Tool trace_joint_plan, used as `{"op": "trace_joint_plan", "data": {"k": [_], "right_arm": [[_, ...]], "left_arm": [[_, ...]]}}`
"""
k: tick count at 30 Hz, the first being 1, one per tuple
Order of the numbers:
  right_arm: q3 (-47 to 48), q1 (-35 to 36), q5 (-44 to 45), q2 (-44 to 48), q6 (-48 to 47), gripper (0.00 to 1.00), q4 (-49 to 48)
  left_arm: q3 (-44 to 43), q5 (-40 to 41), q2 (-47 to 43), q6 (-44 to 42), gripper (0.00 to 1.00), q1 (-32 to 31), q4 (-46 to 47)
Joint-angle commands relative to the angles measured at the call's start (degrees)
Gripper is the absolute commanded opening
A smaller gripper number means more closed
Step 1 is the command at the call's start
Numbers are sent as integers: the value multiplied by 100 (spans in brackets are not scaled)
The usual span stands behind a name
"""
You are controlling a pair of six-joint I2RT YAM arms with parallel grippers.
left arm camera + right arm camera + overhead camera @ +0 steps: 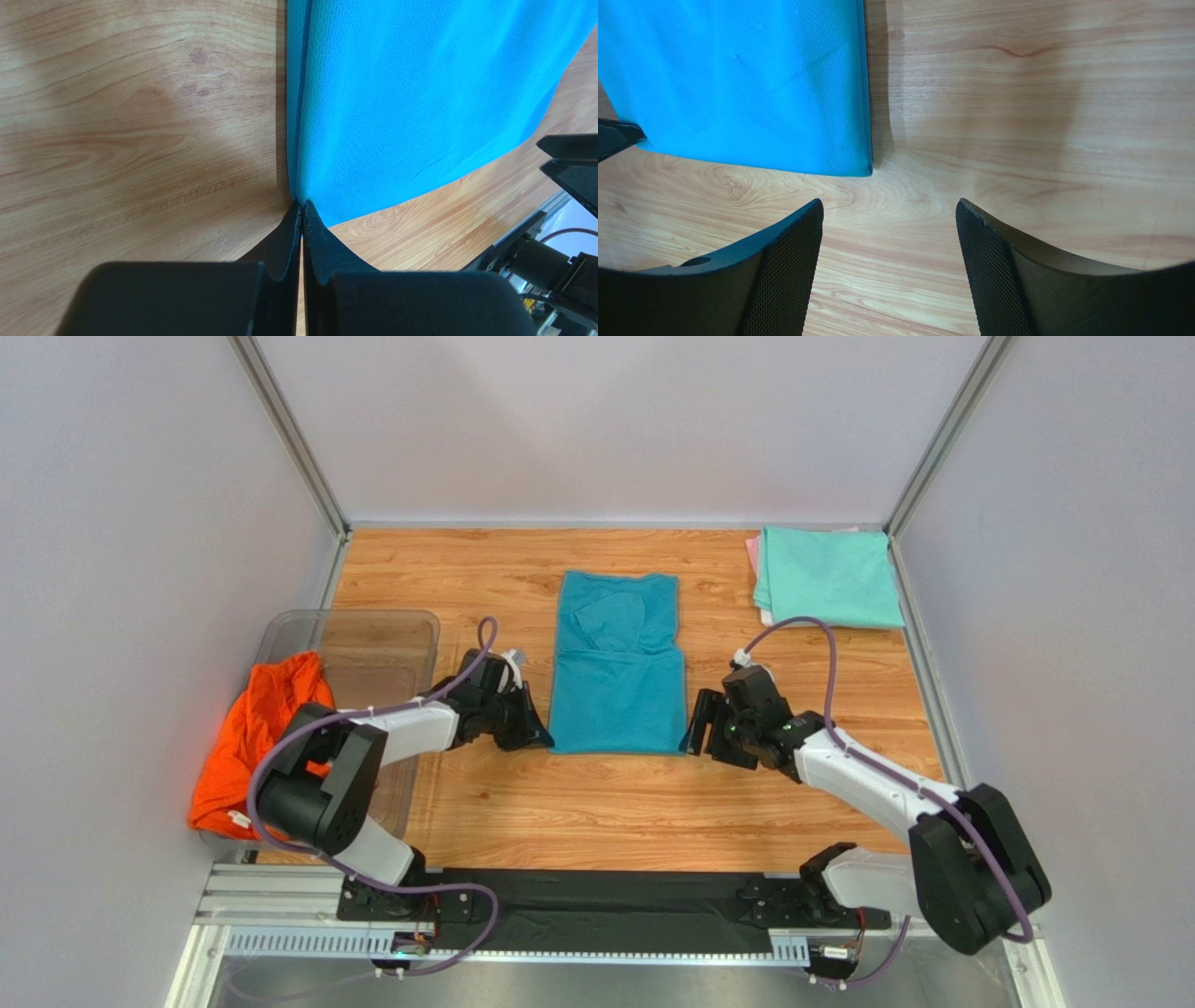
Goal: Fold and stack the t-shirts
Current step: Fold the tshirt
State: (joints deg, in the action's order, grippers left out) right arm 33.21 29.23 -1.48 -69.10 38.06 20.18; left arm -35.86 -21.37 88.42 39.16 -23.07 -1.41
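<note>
A teal-blue t-shirt (617,665) lies folded into a long strip in the middle of the table. My left gripper (540,735) is at its near-left corner, with the jaws shut on the edge of the cloth (302,204). The teal-blue t-shirt (421,98) fills the upper right of the left wrist view. My right gripper (697,728) stands open at the near-right corner. In its wrist view the gripper (889,204) has only bare wood between its fingers, and the teal-blue t-shirt (738,84) ends just ahead of them. An orange t-shirt (267,735) hangs over a tub. A mint green t-shirt (831,577) lies folded on a pink one (753,560) at the back right.
A clear plastic tub (372,651) stands at the left edge of the wooden table (631,805), close behind the left arm. Grey walls close in the table on three sides. A black rail (589,896) with the arm bases runs along the near edge.
</note>
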Motion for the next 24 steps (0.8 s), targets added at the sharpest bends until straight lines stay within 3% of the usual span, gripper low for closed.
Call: {"op": "trace_joint_plan", "data": {"k": [1,4,17,20,21,24], "right_arm": [[344,21,-256,-375,-220,67,-383],[423,21,-406,-717,-308,55,-577],[274,30,-899,-1413,-308,37,-1192],[291,30,-1056,-1501,-335,21,-1201],[282,30,-1117,-1484,-335,11,-1219],[186,38,-1285,-1291,-282,2,-1192]], "left_arm": [[228,264,-79,-119,0,-13,-263],[307,273,-150,-93,0,-13,-202],[439,317,-238,-22,0,-13,-70],[457,308,-264,-13,0,-22,-79],[474,300,-273,-13,0,-22,-61],[588,247,-395,48,0,-22,-26]]}}
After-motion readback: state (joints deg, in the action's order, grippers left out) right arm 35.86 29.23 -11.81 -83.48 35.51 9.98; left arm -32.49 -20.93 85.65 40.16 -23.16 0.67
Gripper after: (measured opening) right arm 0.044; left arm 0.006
